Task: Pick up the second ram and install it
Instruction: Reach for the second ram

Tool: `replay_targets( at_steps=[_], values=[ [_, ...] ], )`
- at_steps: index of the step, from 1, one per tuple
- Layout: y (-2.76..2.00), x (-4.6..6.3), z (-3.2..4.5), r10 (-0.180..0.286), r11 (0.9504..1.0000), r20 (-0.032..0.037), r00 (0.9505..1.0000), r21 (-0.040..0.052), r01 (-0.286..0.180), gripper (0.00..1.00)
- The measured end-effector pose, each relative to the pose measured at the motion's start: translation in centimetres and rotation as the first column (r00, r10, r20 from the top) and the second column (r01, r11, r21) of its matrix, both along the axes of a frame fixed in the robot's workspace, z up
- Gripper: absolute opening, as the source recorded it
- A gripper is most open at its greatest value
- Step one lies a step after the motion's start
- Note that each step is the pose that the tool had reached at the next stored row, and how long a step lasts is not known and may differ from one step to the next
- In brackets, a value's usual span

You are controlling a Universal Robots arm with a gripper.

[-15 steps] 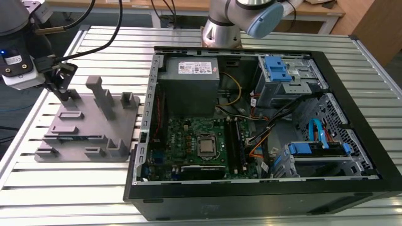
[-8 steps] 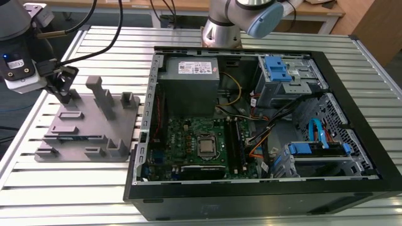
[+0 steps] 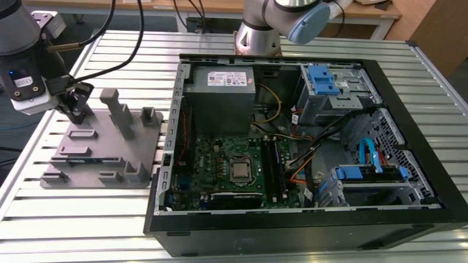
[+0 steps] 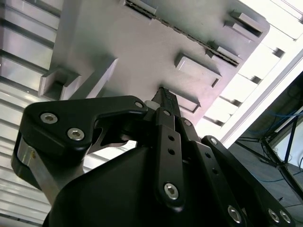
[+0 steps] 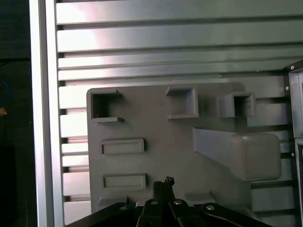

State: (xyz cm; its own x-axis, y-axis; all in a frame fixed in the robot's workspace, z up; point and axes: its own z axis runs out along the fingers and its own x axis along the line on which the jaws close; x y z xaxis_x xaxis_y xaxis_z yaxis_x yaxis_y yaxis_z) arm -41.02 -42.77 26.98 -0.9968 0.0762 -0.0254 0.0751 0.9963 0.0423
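Second ram (image 3: 87, 160) sunk in fixture (image 3: 102, 145) — chips not ID'able; claw (image 5: 163, 181) body cropped, both wrist views.

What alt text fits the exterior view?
The gripper hangs over a grey fixture at the exterior view's left, with the ram set in one of its slots. To the right on the slatted table, an open PC case shows its green motherboard.

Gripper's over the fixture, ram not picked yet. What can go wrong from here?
1. The gripper hangs low over the fixture, close to its tall post; a sideways move might clip it.
2. The ram shows as a thin strip held in the fixture; an off-centre grasp could tilt or jam it.
3. Loose cables lie beside the motherboard slots and might snag the ram going in.
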Motion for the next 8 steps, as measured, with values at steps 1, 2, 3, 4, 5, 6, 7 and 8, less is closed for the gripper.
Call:
replay_targets(
  at_steps=[1,2,3,4,5,6,7,8],
  values=[
    [-0.01,0.00,-0.15,0.000,1.0000,0.0001,1.0000,0.0000,0.000,0.11],
    [-0.02,0.00,-0.30,0.000,1.0000,0.0001,1.0000,0.0000,0.000,0.11],
    [-0.03,0.00,-0.42,0.000,1.0000,0.0001,1.0000,0.0000,0.000,0.11],
    [-0.04,0.00,-0.54,0.000,1.0000,0.0002,1.0000,0.0001,0.000,0.11],
    [-0.04,0.00,-0.64,0.000,1.0000,0.0001,1.0000,0.0000,0.000,0.11],
    [-0.05,0.00,-0.73,0.000,1.0000,0.0001,1.0000,0.0001,0.000,0.11],
    [-0.05,0.00,-0.81,0.000,1.0000,0.0000,1.0000,0.0000,0.000,0.11],
    [-0.05,0.00,-0.87,0.000,1.0000,0.0001,1.0000,0.0000,0.000,0.11]
  ],
)
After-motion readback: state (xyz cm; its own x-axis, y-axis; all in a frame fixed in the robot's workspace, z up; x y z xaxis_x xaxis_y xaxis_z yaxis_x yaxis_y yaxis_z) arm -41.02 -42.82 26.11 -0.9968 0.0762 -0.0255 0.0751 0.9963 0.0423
